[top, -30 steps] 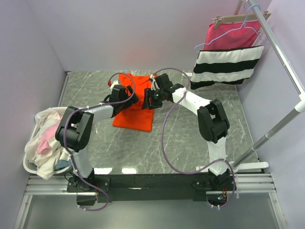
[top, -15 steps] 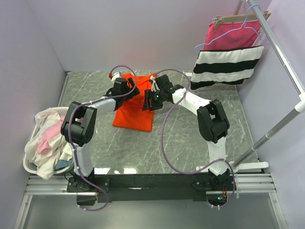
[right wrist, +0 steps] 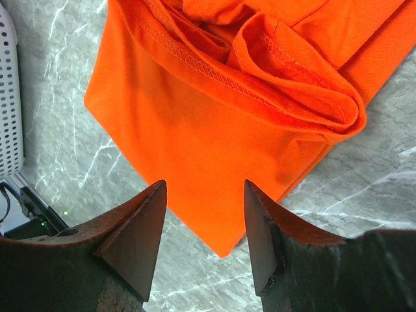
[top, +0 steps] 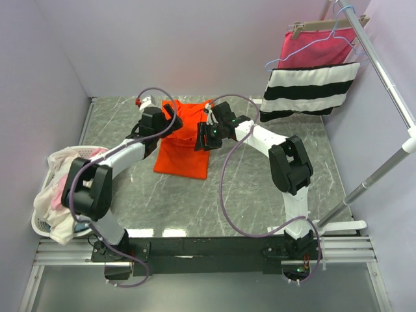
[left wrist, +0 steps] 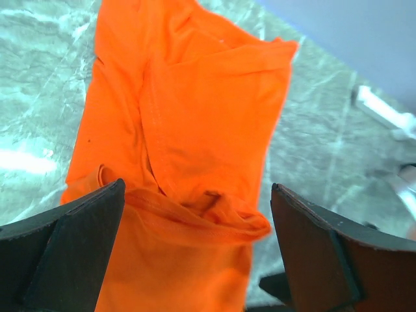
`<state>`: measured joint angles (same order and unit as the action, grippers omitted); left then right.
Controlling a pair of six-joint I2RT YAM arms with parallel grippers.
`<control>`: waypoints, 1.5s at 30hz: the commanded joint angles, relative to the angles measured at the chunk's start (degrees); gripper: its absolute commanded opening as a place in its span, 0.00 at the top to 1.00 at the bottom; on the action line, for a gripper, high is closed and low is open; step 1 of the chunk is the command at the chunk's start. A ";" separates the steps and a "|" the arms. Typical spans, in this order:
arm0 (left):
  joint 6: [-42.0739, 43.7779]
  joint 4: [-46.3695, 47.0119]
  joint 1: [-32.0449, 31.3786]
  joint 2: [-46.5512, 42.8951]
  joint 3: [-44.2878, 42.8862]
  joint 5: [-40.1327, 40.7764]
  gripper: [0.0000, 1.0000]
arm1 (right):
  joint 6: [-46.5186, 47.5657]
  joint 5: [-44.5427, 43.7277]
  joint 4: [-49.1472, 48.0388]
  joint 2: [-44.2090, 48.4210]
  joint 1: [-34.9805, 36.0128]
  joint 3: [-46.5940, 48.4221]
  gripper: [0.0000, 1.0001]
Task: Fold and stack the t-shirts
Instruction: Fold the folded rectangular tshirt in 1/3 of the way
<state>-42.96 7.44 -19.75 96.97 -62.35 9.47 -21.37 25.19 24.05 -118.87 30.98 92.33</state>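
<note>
Top view: the orange shirt (top: pixel 184 155) lies on the bench (top: pixel 260 195), folded into a narrow, lumpy oblong. The left claw (top: pixel 171 123) hangs over its far left part and the right claw (top: pixel 203 138) over its right edge. Well left of that shirt, a basket (top: pixel 40 224) holds the cream and pink shirts (top: pixel 62 188) in an unfolded heap. I judge one shirt part-folded, the rest untouched and no stack begun.

Left wrist view: the left claw is spread wide above the shirt, gripping nothing.

Right wrist view: the right claw is half spread and empty, above the shirt's near corner.

No label or writing can be read.
</note>
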 commanded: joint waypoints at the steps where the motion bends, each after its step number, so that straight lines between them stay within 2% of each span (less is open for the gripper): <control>1: 0.77 0.37 -0.29 -5.21 3.72 -1.47 0.01 | 0.09 0.83 -1.03 -0.05 -0.13 1.09 0.42; 13: -0.90 2.58 -2.22 -1.61 7.77 -1.57 0.00 | 0.19 0.47 -1.11 0.57 -0.05 0.39 0.42; 31: 0.77 -1.03 -2.22 11.13 -6.55 -0.69 0.01 | 1.32 -0.32 0.29 -0.14 -0.22 1.18 0.42; 41: 0.25 -1.55 -1.70 18.43 -8.23 0.72 0.01 | 1.24 -1.37 0.29 -0.31 -0.31 0.92 0.42; 45: -0.19 -0.06 -1.43 15.63 -5.77 3.26 0.01 | 1.24 -2.42 0.12 0.13 -0.40 0.65 0.42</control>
<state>-42.78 7.03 -21.69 114.02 -69.65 9.72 -21.08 24.40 24.73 -118.89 30.87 92.33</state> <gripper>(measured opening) 0.994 0.580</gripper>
